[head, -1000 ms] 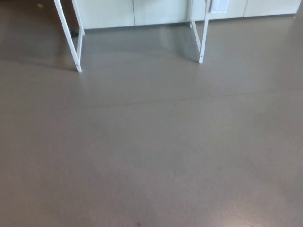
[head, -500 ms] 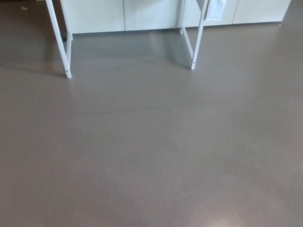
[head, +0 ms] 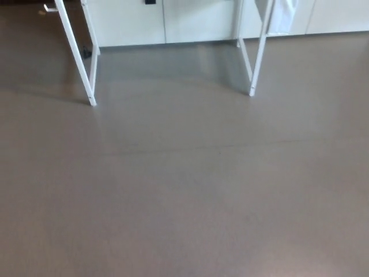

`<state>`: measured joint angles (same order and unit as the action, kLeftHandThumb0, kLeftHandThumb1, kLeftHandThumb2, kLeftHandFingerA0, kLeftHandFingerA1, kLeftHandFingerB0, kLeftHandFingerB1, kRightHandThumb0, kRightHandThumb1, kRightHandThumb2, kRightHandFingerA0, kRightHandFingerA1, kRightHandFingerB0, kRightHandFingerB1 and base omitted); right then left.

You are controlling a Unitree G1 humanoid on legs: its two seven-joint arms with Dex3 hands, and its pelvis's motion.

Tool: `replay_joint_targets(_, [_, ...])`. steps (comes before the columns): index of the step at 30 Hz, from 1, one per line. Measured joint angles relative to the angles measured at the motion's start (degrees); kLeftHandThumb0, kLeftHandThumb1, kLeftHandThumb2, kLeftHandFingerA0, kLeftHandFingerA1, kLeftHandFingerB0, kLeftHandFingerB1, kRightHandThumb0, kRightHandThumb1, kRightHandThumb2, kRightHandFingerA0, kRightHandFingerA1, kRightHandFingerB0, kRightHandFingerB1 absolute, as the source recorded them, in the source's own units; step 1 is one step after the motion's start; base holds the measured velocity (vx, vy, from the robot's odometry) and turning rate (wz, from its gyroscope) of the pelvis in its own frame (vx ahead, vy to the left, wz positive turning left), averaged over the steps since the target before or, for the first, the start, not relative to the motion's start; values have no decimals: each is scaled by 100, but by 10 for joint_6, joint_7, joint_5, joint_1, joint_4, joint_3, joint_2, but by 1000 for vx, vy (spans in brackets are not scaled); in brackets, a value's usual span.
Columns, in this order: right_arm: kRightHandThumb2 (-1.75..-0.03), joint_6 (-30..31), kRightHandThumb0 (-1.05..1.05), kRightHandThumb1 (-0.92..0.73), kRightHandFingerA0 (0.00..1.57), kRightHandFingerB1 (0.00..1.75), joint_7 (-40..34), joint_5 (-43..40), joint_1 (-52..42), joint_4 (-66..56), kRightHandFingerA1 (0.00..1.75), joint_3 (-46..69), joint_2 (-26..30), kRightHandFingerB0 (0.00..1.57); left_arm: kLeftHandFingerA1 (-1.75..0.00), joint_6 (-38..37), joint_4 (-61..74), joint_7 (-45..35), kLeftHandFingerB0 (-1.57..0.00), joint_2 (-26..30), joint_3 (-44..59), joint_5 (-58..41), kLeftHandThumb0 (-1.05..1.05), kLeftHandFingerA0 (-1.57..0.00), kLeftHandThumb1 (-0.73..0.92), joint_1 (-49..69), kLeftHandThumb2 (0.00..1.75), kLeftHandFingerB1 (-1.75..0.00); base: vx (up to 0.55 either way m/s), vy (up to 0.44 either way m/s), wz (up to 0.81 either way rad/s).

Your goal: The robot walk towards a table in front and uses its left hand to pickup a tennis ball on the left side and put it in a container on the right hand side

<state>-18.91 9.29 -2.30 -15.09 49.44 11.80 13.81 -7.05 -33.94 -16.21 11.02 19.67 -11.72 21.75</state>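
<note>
Head view: bare brown floor [head: 184,202] filled the frame, with white table legs [head: 75,55] ahead before pale cabinets [head: 196,20]; the tabletop was cut off above. Left hand and right hand were out of frame, their grip impossible to tell. Tennis ball and container unseen, presumably on the tabletop; the approach walk looked unfinished.

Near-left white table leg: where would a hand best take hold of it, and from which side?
Probably mid-shaft on the table leg, coming from the front across the floor, fingers wrapping crosswise: it is a thin, straight, tilted bar standing free on this side.
</note>
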Motion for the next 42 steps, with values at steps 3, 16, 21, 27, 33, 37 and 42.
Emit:
replay_joint_targets(3, [-55,-2,-63,-48,70,42,0,0,1,-2,58,-1,0,48,-41,3,0,1,-34,0,-1,0,-26,-50,56,0,57,-33,294,-64,-3])
replay_joint_targets(16, [-84,-6,-72,-42,66,50,1,-2,9,7,64,-2,-3,41,-42,5,-7,0,-34,9,-2,0,-30,-52,57,-13,57,-33,420,103,-15])
replay_joint_targets(21, [-56,-5,-62,-50,71,41,2,-3,6,6,56,-2,-3,49,-42,5,-8,1,-35,10,-2,0,-29,-55,58,-11,57,-33,305,58,10])
replay_joint_targets(27, [-56,-4,-61,-49,69,41,4,-3,-13,3,57,-4,-7,48,-42,3,-18,2,-35,10,-4,1,-29,-56,58,-1,58,-33,419,-118,23])
replay_joint_targets(33, [-56,-23,-63,-49,71,42,7,-5,-41,25,58,1,1,48,-41,-5,-21,-5,-35,5,-11,2,-27,-49,59,35,57,-33,389,-110,8])
replay_joint_targets(37, [-56,-36,-64,-50,73,41,10,-4,-56,54,57,0,1,48,-41,-6,-27,-11,-34,5,-12,2,-30,-50,58,59,57,-33,321,32,-15])
replay_joint_targets(42, [-56,-49,-66,-49,72,45,10,-3,-64,85,60,-2,0,47,-41,-8,-32,-13,-34,3,-16,3,-30,-51,60,62,59,-33,501,178,-29])
